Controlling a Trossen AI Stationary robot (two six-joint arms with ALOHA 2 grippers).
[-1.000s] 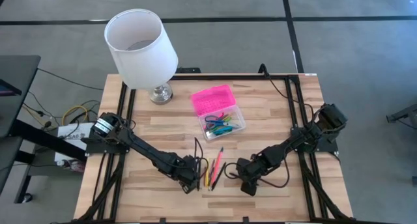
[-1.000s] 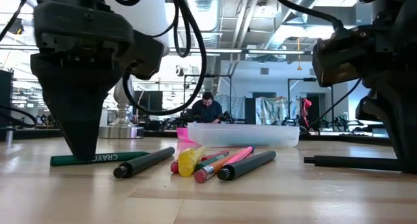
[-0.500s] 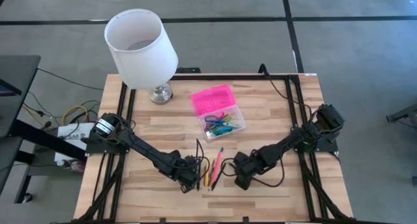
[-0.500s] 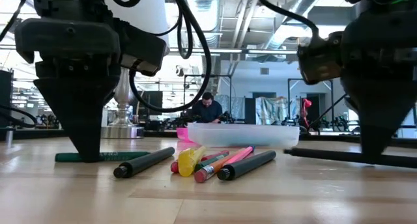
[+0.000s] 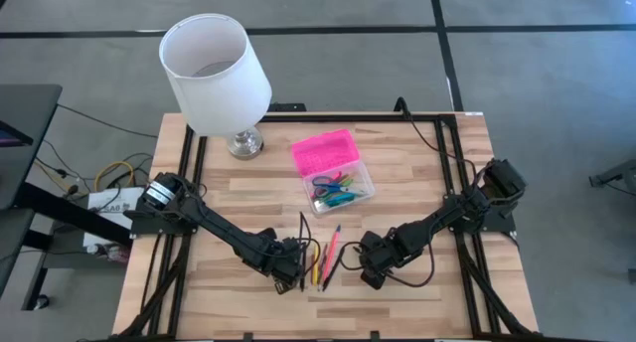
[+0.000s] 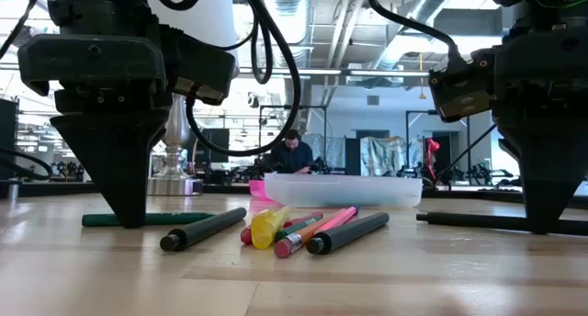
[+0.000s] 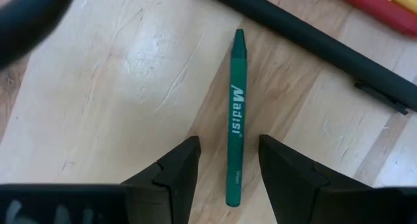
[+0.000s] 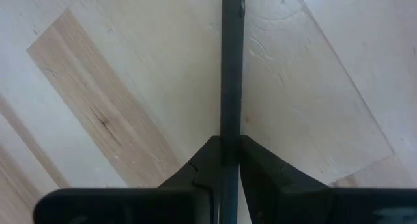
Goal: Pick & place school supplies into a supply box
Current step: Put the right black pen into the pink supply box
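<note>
My left gripper [image 7: 228, 146] points down at the table near its front edge, open. Its fingers stand on either side of a green crayon [image 7: 236, 113] that lies flat on the wood [image 6: 179, 220] and do not touch it. My right gripper [image 8: 229, 149] is shut on a thin black pen [image 8: 231, 68] to the right of the loose school supplies [image 5: 324, 256], which are several pens and markers lying side by side. The supply box [image 5: 344, 189] stands farther back, its pink lid [image 5: 323, 151] open, with blue-handled scissors and pens in its clear base. My right gripper pinches the black pen's shaft [image 8: 232, 129] between its two fingers, one on each long side. The fingers come from above, pointing down, and lie across the pen. The pen lies level on the table [image 6: 469, 220] and reaches out on both sides of the fingers.
A white lampshade on a metal foot [image 5: 215, 64] stands at the table's far left corner. A long black marker [image 7: 313, 38] lies just beyond the green crayon. Bare wood lies to the left of my left gripper and to the right of my right one.
Both grippers have rolled about their own downward axes while staying over the same spots. My right gripper has kept its hold, and the black pen has swung slightly on the table with it. The green crayon has shifted slightly.
</note>
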